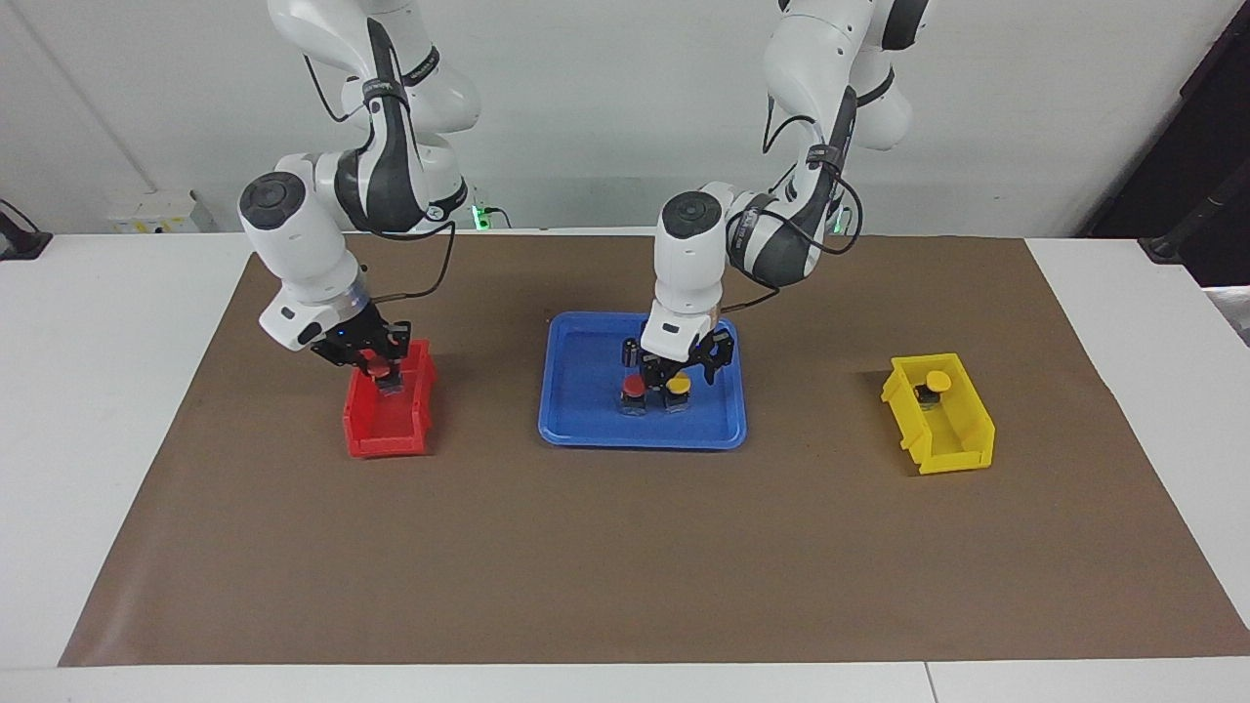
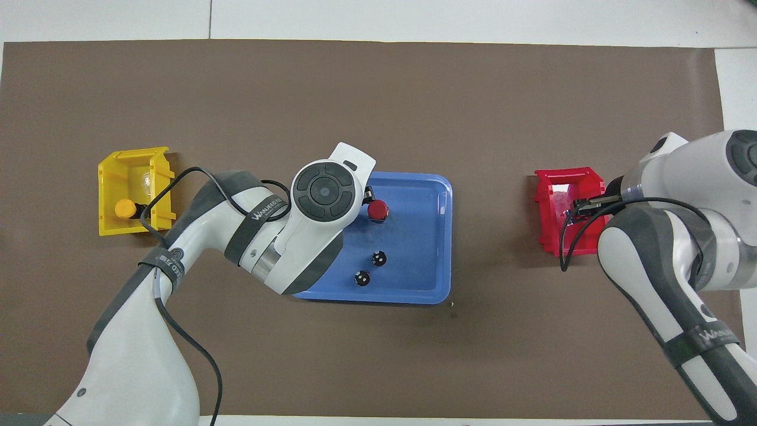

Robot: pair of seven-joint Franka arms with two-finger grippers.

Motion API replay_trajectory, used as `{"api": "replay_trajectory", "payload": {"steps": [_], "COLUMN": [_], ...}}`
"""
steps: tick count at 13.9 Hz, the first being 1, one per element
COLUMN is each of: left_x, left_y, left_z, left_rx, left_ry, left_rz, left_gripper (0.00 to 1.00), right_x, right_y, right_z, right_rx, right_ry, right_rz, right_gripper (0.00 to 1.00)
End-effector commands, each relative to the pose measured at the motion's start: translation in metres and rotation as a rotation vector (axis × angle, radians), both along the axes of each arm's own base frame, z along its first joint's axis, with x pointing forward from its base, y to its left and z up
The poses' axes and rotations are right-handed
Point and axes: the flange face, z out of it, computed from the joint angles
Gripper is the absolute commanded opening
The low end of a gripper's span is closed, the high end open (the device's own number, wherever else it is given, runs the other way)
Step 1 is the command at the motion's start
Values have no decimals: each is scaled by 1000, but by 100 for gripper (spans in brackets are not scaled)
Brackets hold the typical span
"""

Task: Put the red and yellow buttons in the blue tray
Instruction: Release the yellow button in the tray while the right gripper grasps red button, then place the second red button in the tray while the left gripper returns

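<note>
Facing view shows my left gripper low over the blue tray, at about the middle of its floor. Its fingers are spread wide and have let go of the yellow button, which stands upright on the tray floor right under them. Just beside that button, on the side toward my right arm's end of the table, stands a red button, also upright in the tray. Two dark cylinders stand in the tray nearer to me than the two buttons. My wrist hides part of them in the facing view, though the overhead view shows both plainly. Well away from the tray, toward my right arm's end of the table, is the red bin. My right gripper is over the middle of that bin, clenched on the second red button, whose red cap shows between the fingers. I cannot tell whether its base is clear of the bin floor. Well away from the tray toward my left arm's end of the table, the yellow bin holds the second yellow button, with no gripper near it
</note>
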Motion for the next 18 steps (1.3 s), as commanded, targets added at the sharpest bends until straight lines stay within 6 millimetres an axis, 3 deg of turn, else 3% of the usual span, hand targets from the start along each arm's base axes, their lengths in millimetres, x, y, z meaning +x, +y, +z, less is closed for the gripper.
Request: {"api": "replay_trajectory", "payload": {"steps": [1, 3, 6, 9, 10, 12, 14, 16, 18], "left_x": [21, 38, 60, 64, 66, 70, 77, 82, 77], "left_y": [80, 143, 243, 334, 354, 369, 378, 386, 391], "left_z": [58, 82, 113, 143, 144, 136, 114, 85, 63], "left_rx": [48, 63, 53, -45, -91, -101, -95, -89, -89], "left_ry": [54, 106, 109, 92, 83, 39, 0, -15, -8], "left_rz": [-129, -244, -312, -303, -297, -294, -273, -260, -249], "left_gripper": [100, 100, 100, 100, 100, 100, 99, 93, 82], "right_x": [33, 37, 28, 18, 17, 14, 10, -2, -3], "right_y": [48, 119, 215, 272, 276, 276, 274, 290, 293], "right_z": [32, 42, 24, -11, -25, -40, -49, -62, -74], "right_rx": [17, 14, 45, 52, 51, 53, 45, 47, 49], "right_ry": [22, -13, -92, -101, -97, -104, -89, -91, -93], "right_rz": [-18, -72, -134, -130, -134, -133, -132, -115, -119], "right_gripper": [37, 37, 37, 37, 38, 38, 38, 39, 40]}}
